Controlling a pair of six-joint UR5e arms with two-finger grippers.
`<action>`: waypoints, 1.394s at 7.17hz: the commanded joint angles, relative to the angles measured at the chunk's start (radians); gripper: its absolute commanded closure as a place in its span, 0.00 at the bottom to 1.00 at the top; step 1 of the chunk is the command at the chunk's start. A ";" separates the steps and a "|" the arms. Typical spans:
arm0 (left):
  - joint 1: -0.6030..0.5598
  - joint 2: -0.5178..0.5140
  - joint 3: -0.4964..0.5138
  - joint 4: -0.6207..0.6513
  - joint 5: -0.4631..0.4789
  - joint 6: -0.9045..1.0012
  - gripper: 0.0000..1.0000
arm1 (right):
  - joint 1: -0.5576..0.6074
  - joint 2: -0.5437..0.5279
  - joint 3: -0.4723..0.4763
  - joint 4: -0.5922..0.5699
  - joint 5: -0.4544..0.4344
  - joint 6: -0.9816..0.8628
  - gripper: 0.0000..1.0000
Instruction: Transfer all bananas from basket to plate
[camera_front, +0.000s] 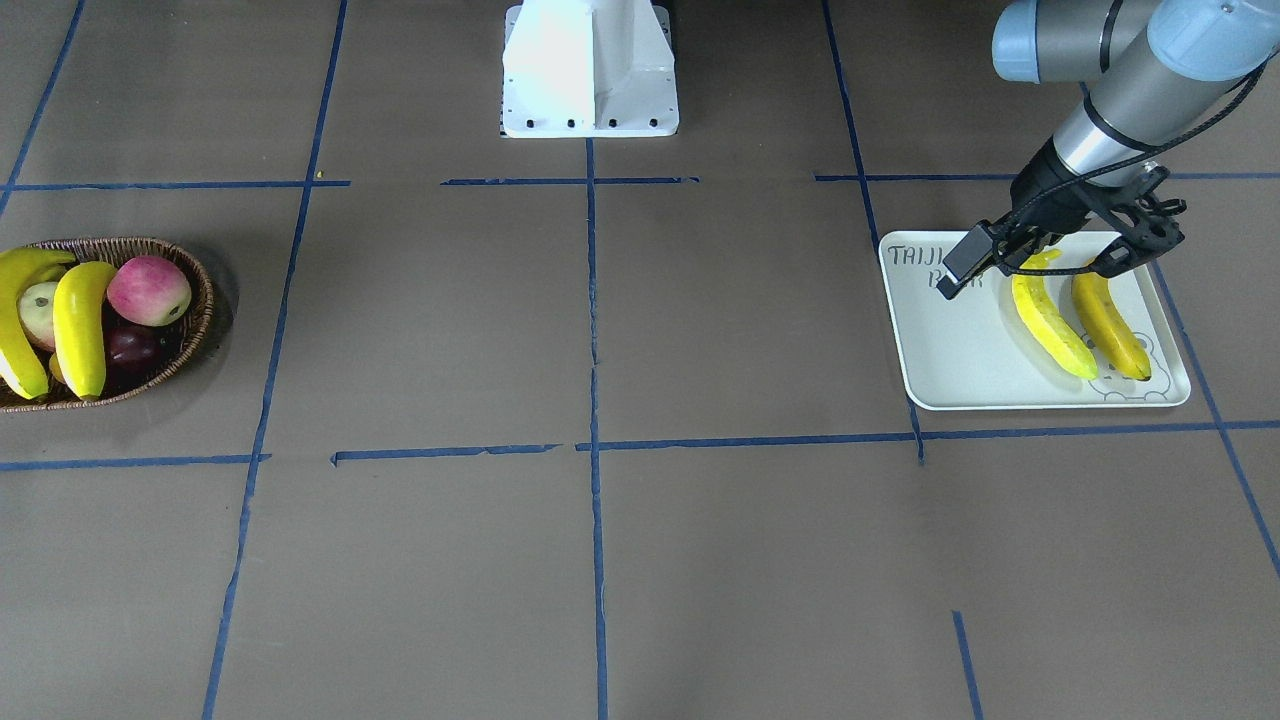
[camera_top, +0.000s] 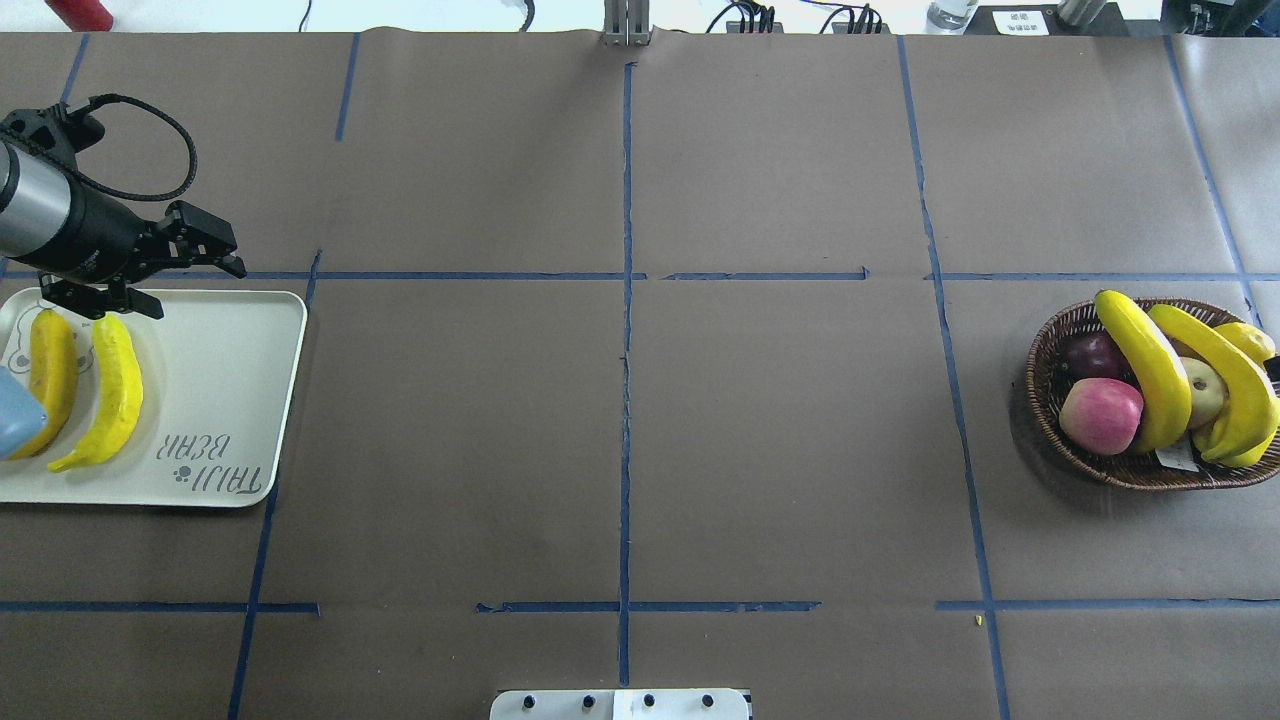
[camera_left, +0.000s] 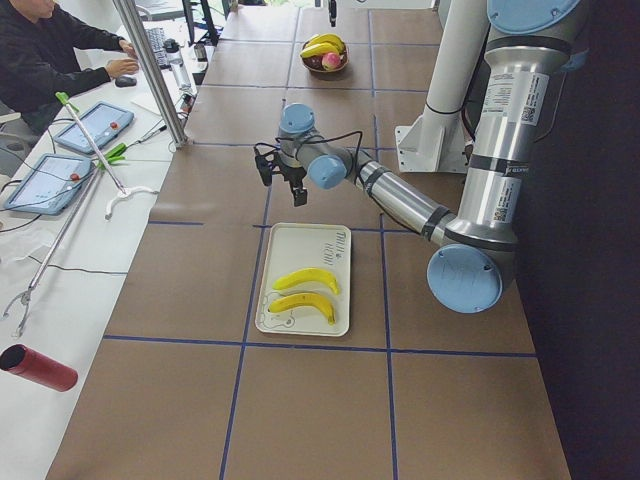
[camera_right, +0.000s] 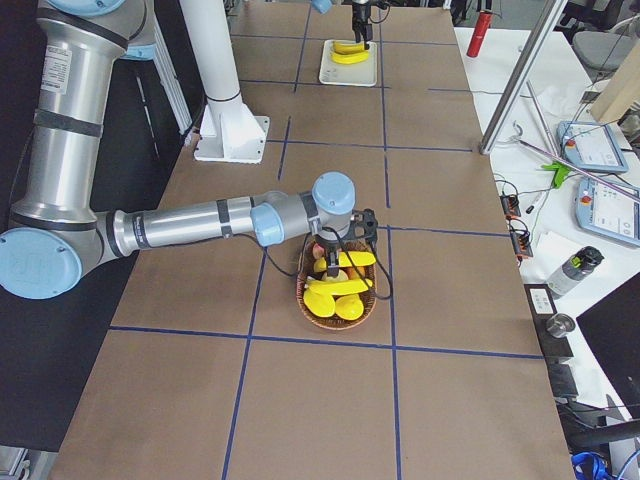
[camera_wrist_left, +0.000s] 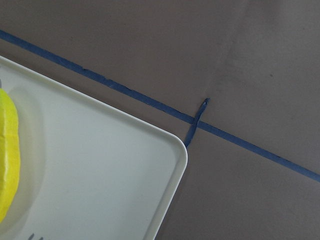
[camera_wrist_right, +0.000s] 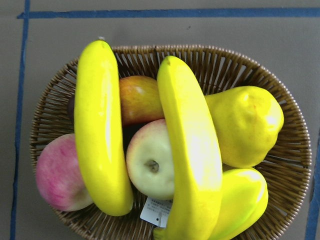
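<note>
The overhead frame's left edge cut off part of the plate (camera_top: 230, 330), and a blue arm joint (camera_top: 15, 420) hid the robot-side end of the orange-yellow banana (camera_top: 50, 365). The left gripper (camera_top: 197, 288) hung above the plate's far side, fingers spread and holding nothing. Beneath it, the orange-yellow banana and the paler banana (camera_top: 118, 385) lay side by side on the plate. Their long axes ran along its short side, and the paler one's thin stem pointed toward the robot. Well off to that gripper's right, the basket (camera_top: 1040, 400) lost its right rim to the frame edge. The right gripper (camera_right: 345, 238) showed only small in the right side view, poised over the basket, and its fingers were spread. Directly below it, the third banana (camera_top: 1140, 365) and fourth banana (camera_top: 1235, 385) rested side by side across the other fruit. Their long axes ran from the far rim toward the robot, half hiding a pale apple (camera_top: 1205, 390) between them.
</note>
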 joint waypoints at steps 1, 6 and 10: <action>0.006 -0.001 -0.004 -0.001 0.002 -0.015 0.01 | 0.000 0.000 -0.057 0.076 0.027 0.102 0.00; 0.006 -0.001 -0.004 0.000 0.003 -0.015 0.01 | -0.034 0.028 -0.082 0.076 0.010 0.104 0.00; 0.006 0.000 -0.004 0.000 0.006 -0.015 0.01 | -0.045 0.060 -0.133 0.101 0.007 0.116 0.40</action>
